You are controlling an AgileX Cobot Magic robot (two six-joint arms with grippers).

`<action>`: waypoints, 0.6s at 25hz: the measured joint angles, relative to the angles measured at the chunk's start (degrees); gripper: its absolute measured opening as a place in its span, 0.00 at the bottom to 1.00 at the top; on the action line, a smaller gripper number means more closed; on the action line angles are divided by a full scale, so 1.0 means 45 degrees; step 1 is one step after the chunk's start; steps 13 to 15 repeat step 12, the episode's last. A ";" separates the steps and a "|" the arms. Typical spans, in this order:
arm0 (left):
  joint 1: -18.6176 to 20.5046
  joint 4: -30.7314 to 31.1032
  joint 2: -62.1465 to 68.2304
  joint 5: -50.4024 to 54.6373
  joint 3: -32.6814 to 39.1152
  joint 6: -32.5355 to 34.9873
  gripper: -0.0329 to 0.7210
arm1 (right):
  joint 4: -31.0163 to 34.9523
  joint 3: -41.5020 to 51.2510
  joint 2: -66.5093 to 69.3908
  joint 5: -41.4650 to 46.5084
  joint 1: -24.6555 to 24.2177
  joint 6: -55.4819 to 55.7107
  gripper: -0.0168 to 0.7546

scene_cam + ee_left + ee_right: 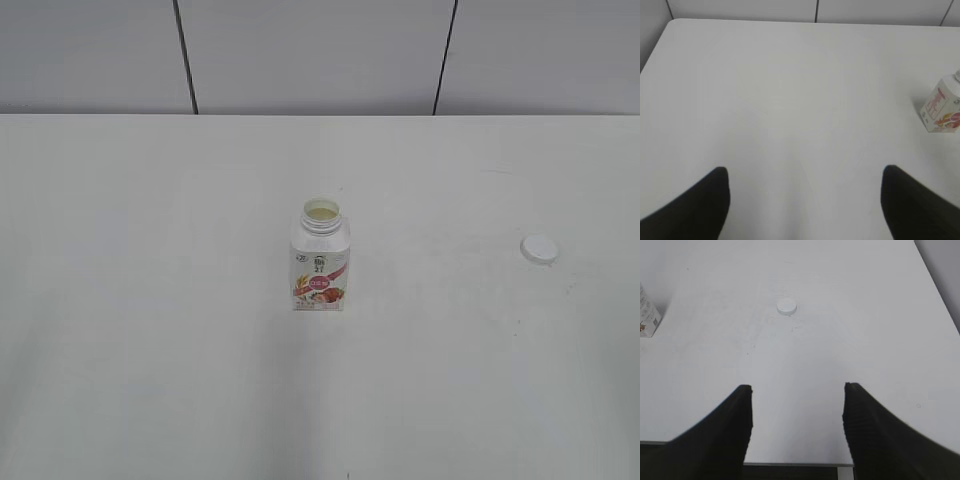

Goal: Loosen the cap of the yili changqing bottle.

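Left gripper (pixel 802 205): jaws spread wide, holding nothing, poised above bare table (pixel 790 100); the bottle sits well off to its right.
Right gripper (pixel 797 427): likewise parted and empty, near the table's front edge, facing the cap.
Cap (pixel 539 249): lying flat on the table, well apart from the bottle, on the right arm's side.
Yili changqing bottle (pixel 320 270): upright mid-table, mouth open, label forward.
Judgement: cap already off, so the loosening looks done.
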 joint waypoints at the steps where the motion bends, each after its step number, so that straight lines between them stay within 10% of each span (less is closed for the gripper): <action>1: 0.0089 0.0000 0.0000 0.0000 0.0000 0.0000 0.79 | 0.0000 0.0000 0.0000 0.0000 0.0000 0.0000 0.62; 15: 0.0117 -0.0012 0.0000 0.0000 0.0000 0.0004 0.79 | -0.0013 0.0000 0.0000 -0.0015 0.0000 0.0000 0.62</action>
